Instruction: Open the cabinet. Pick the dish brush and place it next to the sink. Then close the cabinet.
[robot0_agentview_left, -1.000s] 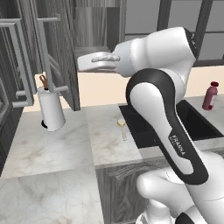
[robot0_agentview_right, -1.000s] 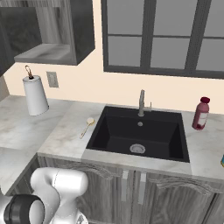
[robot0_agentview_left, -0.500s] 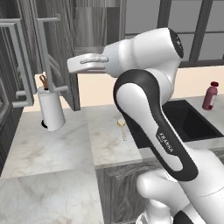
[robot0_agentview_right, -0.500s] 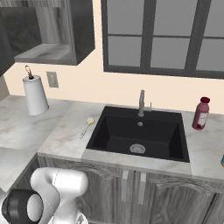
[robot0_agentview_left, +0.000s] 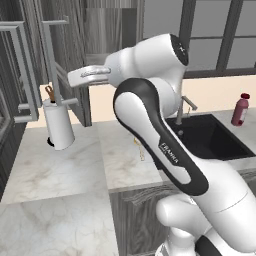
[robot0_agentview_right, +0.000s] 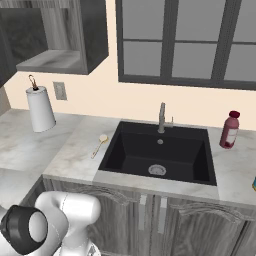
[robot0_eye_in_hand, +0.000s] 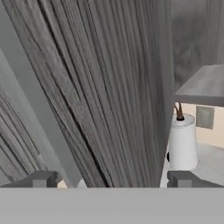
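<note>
The cabinet (robot0_agentview_right: 94, 35) hangs open at the upper left, its shelf (robot0_agentview_right: 52, 61) bare. Its dark wood-grain door (robot0_agentview_left: 76, 55) is swung out, and the long silver handle (robot0_agentview_left: 48, 60) shows on the door's left side. My gripper (robot0_agentview_left: 72, 77) is level with the door's lower half and points left at it. In the hand view the open gripper (robot0_eye_in_hand: 111, 179) faces the door (robot0_eye_in_hand: 109, 87) from very close, with nothing between the fingertips (robot0_eye_in_hand: 41, 179). The small cream dish brush (robot0_agentview_left: 138, 148) (robot0_agentview_right: 98, 145) lies on the marble counter just left of the black sink (robot0_agentview_left: 207, 137) (robot0_agentview_right: 160, 152).
A white paper towel roll (robot0_agentview_left: 59, 126) (robot0_agentview_right: 40, 108) (robot0_eye_in_hand: 181, 142) stands on the counter under the cabinet. A red bottle (robot0_agentview_left: 241, 110) (robot0_agentview_right: 229, 130) stands right of the sink. Silver cabinet door handles are at far left.
The hand has swung left and slightly down toward the open cabinet door. The jaws stay open. The brush and the rest have not moved.
</note>
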